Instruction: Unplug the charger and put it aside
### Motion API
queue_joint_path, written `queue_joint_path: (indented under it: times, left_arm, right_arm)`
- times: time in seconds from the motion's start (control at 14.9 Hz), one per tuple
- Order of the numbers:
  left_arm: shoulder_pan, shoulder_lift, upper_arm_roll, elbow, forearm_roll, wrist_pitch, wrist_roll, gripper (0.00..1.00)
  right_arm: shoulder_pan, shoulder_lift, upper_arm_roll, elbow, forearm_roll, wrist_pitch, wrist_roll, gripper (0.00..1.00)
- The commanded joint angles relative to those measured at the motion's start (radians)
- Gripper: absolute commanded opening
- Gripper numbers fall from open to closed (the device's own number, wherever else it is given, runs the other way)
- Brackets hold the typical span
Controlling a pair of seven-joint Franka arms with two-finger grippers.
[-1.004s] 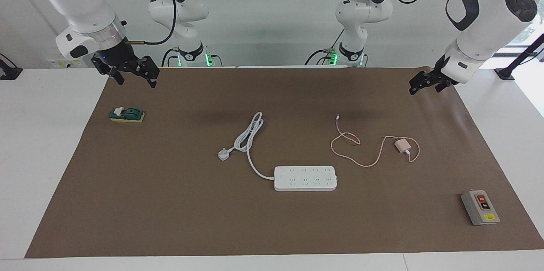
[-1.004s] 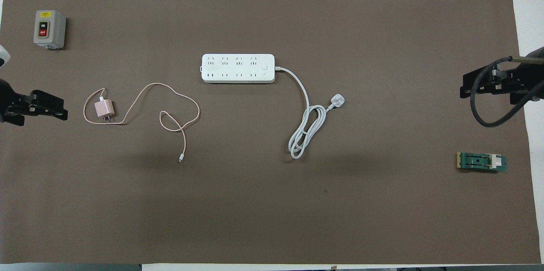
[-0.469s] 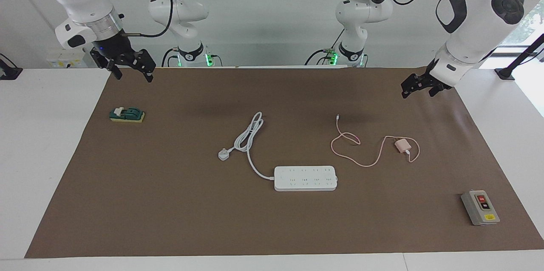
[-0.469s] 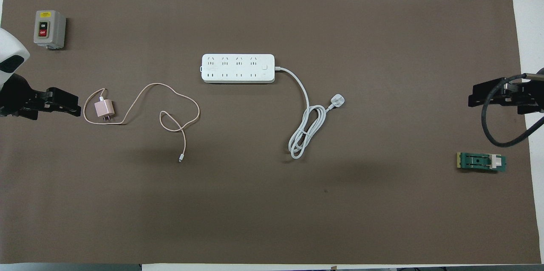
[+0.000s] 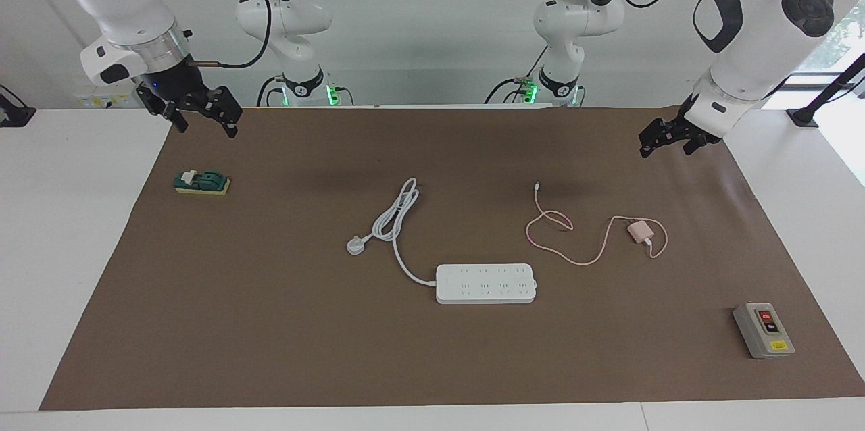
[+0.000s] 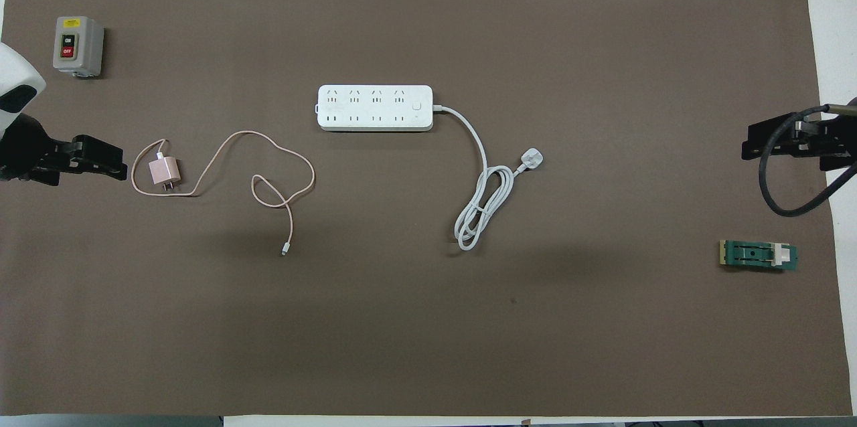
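charger (image 5: 636,232): 1, unplugged on table (image 5: 432,363) | power strip (image 5: 485,283): 1 | left gripper (image 5: 668,140): jaws apart, empty | right gripper (image 5: 196,117): jaws apart, empty

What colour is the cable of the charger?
Pale pink, like the charger itself; its cable shows best in the overhead view.

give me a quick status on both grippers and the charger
Left gripper open, raised near charger; right gripper raised, waiting. Charger loose on mat, apart from power strip. Nothing in the way.

Pale-pink cube charger (image 5: 637,232), unplugged, flat on mat, cable looped.
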Motion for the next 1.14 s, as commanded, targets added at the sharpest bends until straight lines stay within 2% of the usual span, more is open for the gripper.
queue_joint_path:
  times: [0.0, 0.4, 1.07]
  left_arm:
    - [-0.003, 0.002, 0.001, -0.005, 0.01, 0.017, 0.002, 1.0]
    - [-0.003, 0.002, 0.001, -0.005, 0.01, 0.017, 0.002, 1.0]
    - [-0.003, 0.002, 0.001, -0.005, 0.01, 0.018, 0.002, 1.0]
  right_arm:
    - [-0.044, 0.008, 0.012, 0.02, -0.016, 0.007, -0.075, 1.0]
    - [-0.125, 0.005, 0.087, 0.013, -0.017, 0.009, -0.08, 1.0]
    - [-0.117, -0.011, 0.09, -0.015, -0.017, 0.009, -0.098, 1.0]
